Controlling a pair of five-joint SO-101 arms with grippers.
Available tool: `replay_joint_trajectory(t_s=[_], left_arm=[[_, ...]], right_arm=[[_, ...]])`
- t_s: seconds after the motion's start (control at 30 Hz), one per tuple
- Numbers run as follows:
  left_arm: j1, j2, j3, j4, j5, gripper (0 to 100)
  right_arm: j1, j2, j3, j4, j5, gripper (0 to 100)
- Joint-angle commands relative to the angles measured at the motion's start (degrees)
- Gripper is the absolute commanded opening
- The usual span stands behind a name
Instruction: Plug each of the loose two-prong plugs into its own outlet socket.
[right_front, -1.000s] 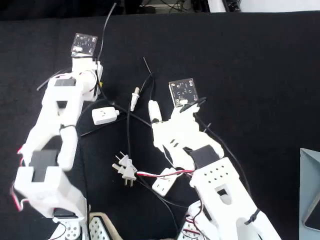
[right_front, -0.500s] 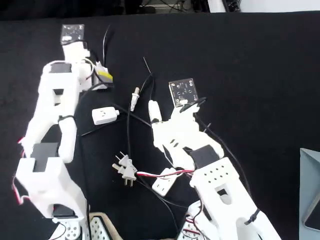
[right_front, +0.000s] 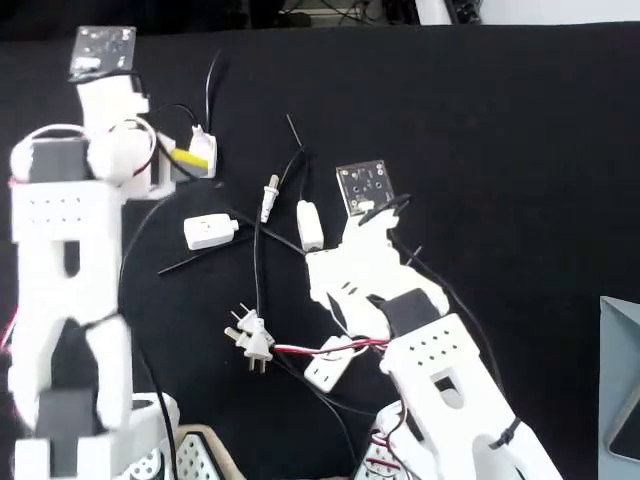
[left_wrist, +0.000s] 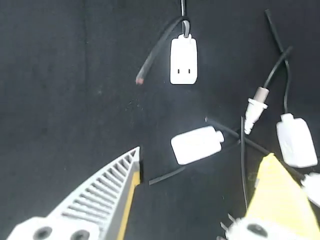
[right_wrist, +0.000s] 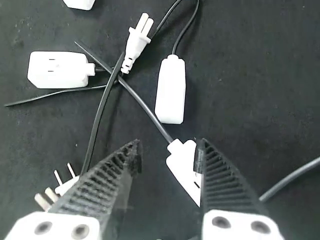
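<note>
We log a black cloth table (right_front: 520, 150) strewn with cords. Left gripper (left_wrist: 204, 154) gapes wide near a white socket (left_wrist: 196, 145). Right gripper (right_wrist: 167, 145) is likewise parted, with a loose plug (right_wrist: 135, 42) lying ahead. A grey box (right_front: 620, 380) sits at the table's edge.

On the table (right_front: 500, 150), a single plug (right_front: 269, 197) is lying between the left socket (right_front: 210, 231) and the right socket (right_front: 310, 224). The far socket (right_front: 205, 148) is lying behind the left one. Nearer the arms' bases, a plug pair (right_front: 250, 338) is lying just left of the near socket (right_front: 330, 362).
</note>
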Motion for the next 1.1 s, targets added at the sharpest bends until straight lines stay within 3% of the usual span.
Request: replay_joint_trajectory(t_s=[0.0, 0.2, 0.37, 0.53, 0.77, 1.07], left_arm=[[-0.4, -11.3, 4.4, 4.6, -0.4, 36], [-6.4, -24.3, 19.3, 1.5, -0.3, 36], [-16.6, -32.1, 30.1, -4.2, 1.4, 36], [-22.9, -36.8, 39.0, -7.4, 4.0, 36], [-26.9, -40.5, 46.8, -11.2, 4.7, 36], [-27.1, -42.9, 50.9, -11.6, 4.7, 36]], right_arm=[[0.3, 0.1, -5.8, 4.9, 2.1, 16.8], [-6.7, 0.2, -11.0, 16.1, 3.9, 16.8], [-16.3, 4.2, -12.4, 20.6, 3.1, 16.7], [-22.5, 16.7, -17.2, 21.0, -4.1, 16.7], [-29.6, 31.8, -24.7, 20.6, -11.1, 16.7], [-29.6, 43.1, -27.0, 13.4, -14.9, 16.2]])
